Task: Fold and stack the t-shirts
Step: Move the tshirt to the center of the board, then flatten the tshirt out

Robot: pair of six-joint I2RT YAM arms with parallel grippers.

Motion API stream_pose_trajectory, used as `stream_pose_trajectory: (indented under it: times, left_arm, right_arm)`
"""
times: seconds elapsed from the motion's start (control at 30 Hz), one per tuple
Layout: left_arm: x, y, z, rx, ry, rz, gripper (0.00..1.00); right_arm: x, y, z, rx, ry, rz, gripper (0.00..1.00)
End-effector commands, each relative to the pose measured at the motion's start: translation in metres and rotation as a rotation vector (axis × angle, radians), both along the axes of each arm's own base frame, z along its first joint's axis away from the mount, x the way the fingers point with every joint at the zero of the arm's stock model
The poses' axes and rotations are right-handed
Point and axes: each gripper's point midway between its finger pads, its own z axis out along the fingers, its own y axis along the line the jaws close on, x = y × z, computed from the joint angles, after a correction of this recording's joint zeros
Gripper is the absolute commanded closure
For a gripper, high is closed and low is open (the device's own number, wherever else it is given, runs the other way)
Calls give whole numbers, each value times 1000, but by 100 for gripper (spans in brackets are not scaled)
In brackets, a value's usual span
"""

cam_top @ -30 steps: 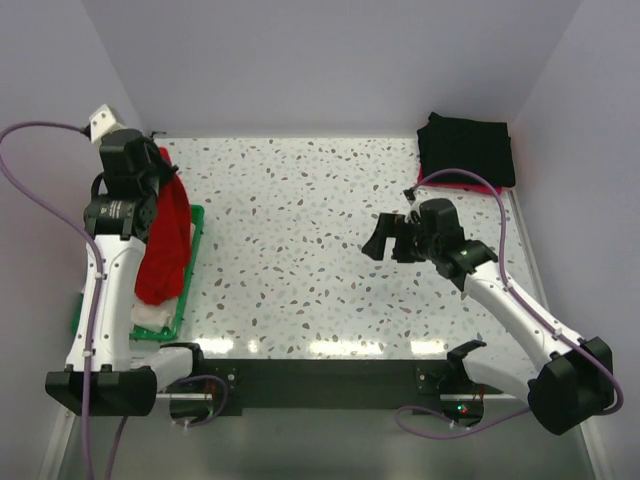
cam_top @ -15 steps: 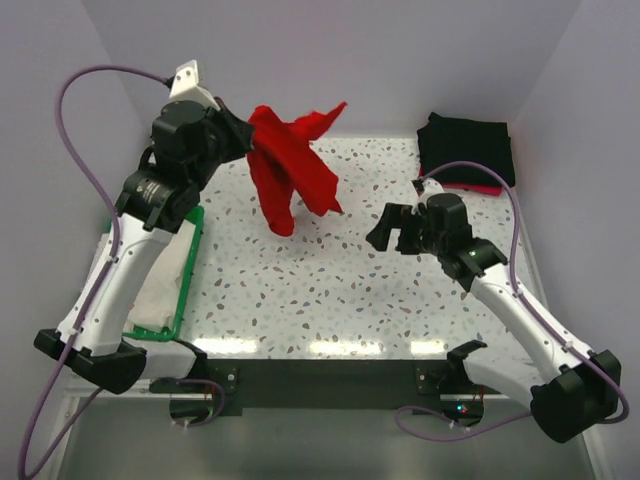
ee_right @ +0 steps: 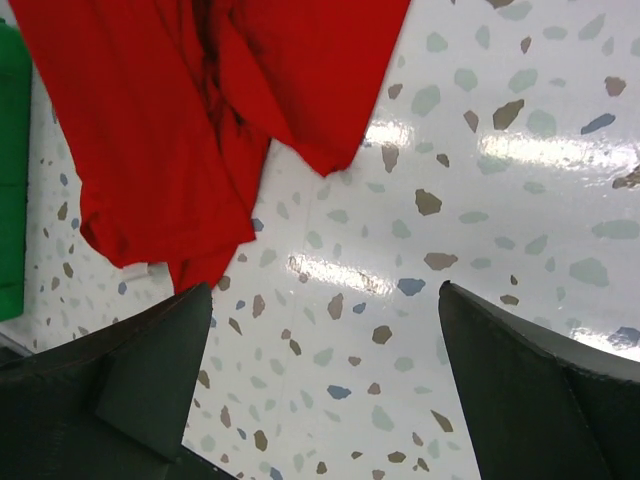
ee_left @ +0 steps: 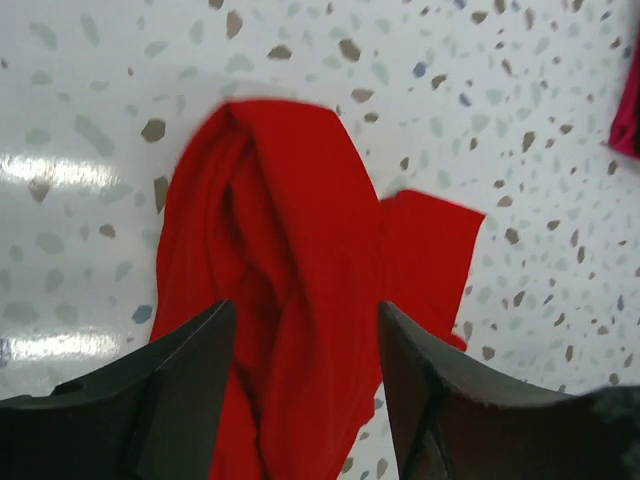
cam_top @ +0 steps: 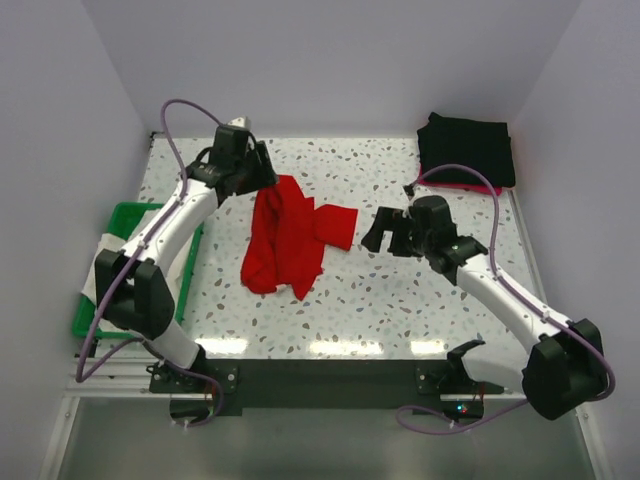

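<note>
Presently the red t-shirt (cam_top: 285, 240) lies crumpled, left gripper (cam_top: 264, 178) spread wide over its far edge, right gripper (cam_top: 377, 234) agape near its right edge.

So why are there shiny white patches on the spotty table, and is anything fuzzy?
Top external view: light glints in a row along the near edge of the table. Left wrist view: glare streaks at the left, the red t-shirt slightly soft, the left pincer dark and blurry up close. Right wrist view: bright streaks again, speckles sharp.
</note>
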Motion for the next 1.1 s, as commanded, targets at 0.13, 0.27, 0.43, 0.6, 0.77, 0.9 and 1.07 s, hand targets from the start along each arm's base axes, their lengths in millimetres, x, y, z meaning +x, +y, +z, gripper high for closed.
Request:
stream_pose_trajectory:
  times: [0.13, 0.27, 0.43, 0.6, 0.77, 0.9, 1.07]
  left_arm:
    - [-53, 8, -13, -68, -37, -42, 39]
    - [-93, -12, -52, -74, 33, -103, 46]
    - [-132, -23, -107, -78, 148, -116, 48]
    - [-150, 3, -121, -66, 144, 7, 48]
    - [-161, 17, -126, -67, 148, 88, 43]
    - [-171, 24, -136, -77, 169, 121, 36]
    - [-184, 31, -154, -80, 205, 159, 32]
  right_arm:
    - [-1, 38, -19, 60, -9, 66, 7]
    - [0, 64, -37, 46, 13, 105, 17]
    - [4, 108, -44, 54, -8, 167, 22]
    - [11, 147, -52, 91, -12, 197, 26]
    - [24, 170, -58, 134, -21, 180, 26]
    - [30, 182, -68, 141, -19, 179, 26]
    - [36, 192, -78, 132, -2, 176, 27]
